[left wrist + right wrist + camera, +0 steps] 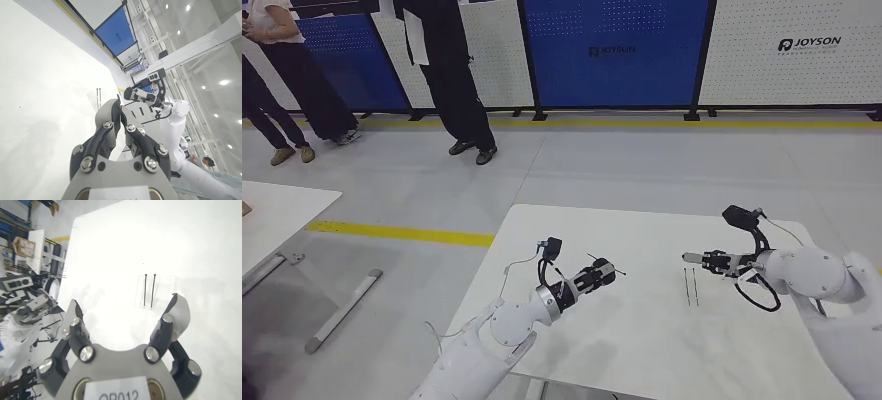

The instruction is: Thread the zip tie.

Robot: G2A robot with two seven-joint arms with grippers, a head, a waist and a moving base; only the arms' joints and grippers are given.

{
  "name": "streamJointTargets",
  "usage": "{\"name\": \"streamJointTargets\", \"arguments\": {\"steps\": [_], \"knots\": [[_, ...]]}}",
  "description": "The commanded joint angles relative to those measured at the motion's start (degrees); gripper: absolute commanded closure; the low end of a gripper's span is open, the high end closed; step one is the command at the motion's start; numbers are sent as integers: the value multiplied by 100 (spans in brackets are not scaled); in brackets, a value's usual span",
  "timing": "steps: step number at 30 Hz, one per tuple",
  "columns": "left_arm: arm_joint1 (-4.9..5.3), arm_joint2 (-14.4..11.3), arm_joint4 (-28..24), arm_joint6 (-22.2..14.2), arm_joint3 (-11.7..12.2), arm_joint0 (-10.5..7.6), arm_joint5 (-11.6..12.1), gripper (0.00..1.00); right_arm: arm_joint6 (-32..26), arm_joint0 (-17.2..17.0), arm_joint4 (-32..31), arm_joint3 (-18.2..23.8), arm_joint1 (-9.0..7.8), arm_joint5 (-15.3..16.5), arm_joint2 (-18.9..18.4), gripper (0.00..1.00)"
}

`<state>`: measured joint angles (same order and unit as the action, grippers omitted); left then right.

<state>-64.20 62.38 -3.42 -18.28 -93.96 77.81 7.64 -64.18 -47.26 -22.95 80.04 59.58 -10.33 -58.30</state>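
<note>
A white table (pixel 642 330) before blue panels (pixel 614 30).

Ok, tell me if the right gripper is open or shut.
Open. The right gripper has its fingers wide apart in its wrist view, with the white table showing between them and nothing held.

Bright, even indoor light fills the hall. In the left wrist view, round white ceiling lamps (pixel 224 82) flare into glowing blobs. The white rectangular counter (pixel 642 330) throws the light back. In the right wrist view it burns out almost to plain white, so the two loose black zip ties (pixel 152 289) show only as dark lines. In the top view, the held black zip tie (pixel 621 270) in the left jaws is a mere hairline. Both wrist views bend straight lines toward their edges. In the right wrist view, horizontal tearing streaks cross the cluttered dark racks (pixel 22 262).
</note>
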Motion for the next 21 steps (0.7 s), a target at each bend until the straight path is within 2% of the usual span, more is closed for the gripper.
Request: {"name": "streamJointTargets", "arguments": {"steps": [1,2,12,13,14,15,17,18,20,21], "knots": [[0,0,0,0,0,0,0,100,-103,242,-314,-241,62,-102,309,0],[0,0,0,0,0,0,0,100,39,384,-447,-395,113,-341,421,0],[0,0,0,0,0,0,0,100,39,384,-447,-395,113,-341,421,0],[0,0,0,0,0,0,0,100,49,346,-386,-398,114,-217,424,0],[0,0,0,0,0,0,0,100,-170,322,-136,-401,114,340,438,0],[0,0,0,0,0,0,0,100,-325,356,268,-679,91,1146,301,0],[0,0,0,0,0,0,0,100,-347,434,369,-1118,68,1587,193,0],[0,0,0,0,0,0,0,100,-347,465,380,-1197,70,1718,194,0],[0,0,0,0,0,0,0,100,-337,454,548,-1294,61,2208,150,0],[0,0,0,0,0,0,0,100,-324,455,580,-1360,53,2314,119,0]]}}
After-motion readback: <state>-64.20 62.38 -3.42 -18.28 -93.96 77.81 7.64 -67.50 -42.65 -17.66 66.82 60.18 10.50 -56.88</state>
